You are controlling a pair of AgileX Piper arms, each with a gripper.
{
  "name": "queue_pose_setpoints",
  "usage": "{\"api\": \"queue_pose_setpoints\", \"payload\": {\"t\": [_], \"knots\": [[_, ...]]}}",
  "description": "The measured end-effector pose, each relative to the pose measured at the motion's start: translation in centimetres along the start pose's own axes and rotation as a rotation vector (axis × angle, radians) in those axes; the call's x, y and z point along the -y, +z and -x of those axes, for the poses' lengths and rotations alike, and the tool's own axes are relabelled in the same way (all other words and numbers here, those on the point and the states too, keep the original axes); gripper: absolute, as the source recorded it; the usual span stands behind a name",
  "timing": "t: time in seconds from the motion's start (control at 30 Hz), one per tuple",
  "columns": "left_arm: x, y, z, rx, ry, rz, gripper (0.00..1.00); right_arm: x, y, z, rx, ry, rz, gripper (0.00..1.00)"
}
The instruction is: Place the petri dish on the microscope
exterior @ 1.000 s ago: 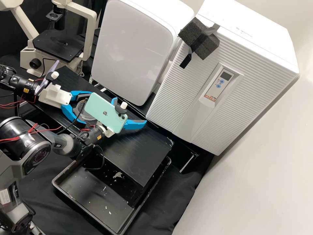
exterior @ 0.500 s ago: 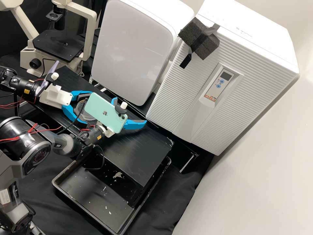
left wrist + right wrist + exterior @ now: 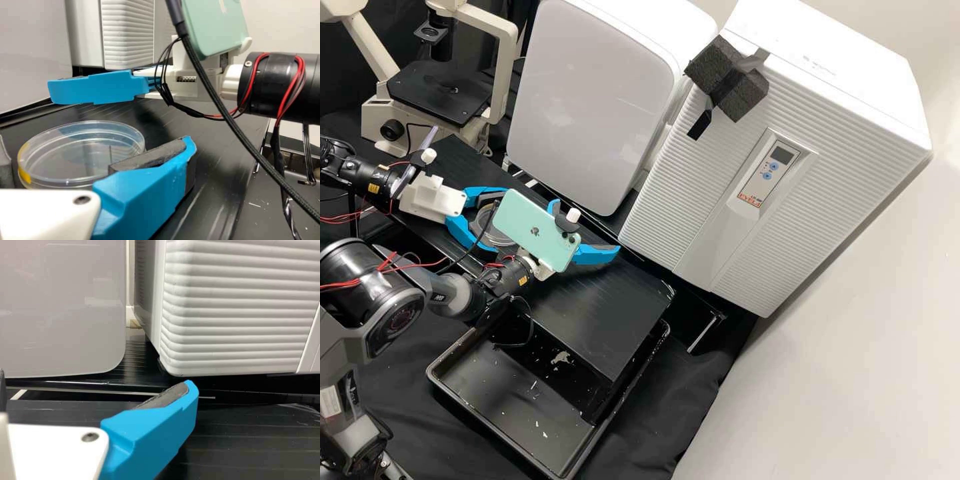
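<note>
At far left, the microscope (image 3: 440, 90) stands on the far side of the work area, its black stage bare of any dish. Toward the near right of it, the left gripper (image 3: 501, 221) spreads its blue fingers on either side of a clear petri dish (image 3: 75, 150), which lies flat on a black bench top (image 3: 600, 320). The dish sits to the right of the gripper's white mount, between the fingers; being round, it offers no long axis to line up with. One finger pad stands apart from the rim; whether the other touches cannot be told. Of the two arms the left is plainly the nearer, and the coming move appears to call for closing on the dish from both sides, then lifting it toward far left. A low grip on so shallow a wall could slip.

Right of the dish, past a pale green phone (image 3: 537, 230) mounted on the other arm, the right gripper (image 3: 587, 228) waits with parted fingers and nothing between them.

Compared with the frames of a second and a half-second ago, the left gripper's mount has dipped slightly toward the near side; the dish and the right gripper show no clear shift.
</note>
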Motion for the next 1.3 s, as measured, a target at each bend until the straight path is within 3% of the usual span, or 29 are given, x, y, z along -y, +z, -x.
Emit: {"api": "queue_pose_setpoints", "payload": {"t": [0.23,0.27,1.3], "knots": [[0.01,-0.02,0.03,0.003,-0.002,0.012,1.00,0.00,0.00,0.00,0.000,0.000,0.000,1.00],[0.01,-0.02,0.03,0.005,-0.002,0.013,0.00,0.00,0.00,0.00,0.000,0.000,0.000,1.00],[-0.10,-0.46,0.24,0.002,0.000,0.027,0.00,0.00,0.00,0.00,0.000,0.000,0.000,1.00]]}}
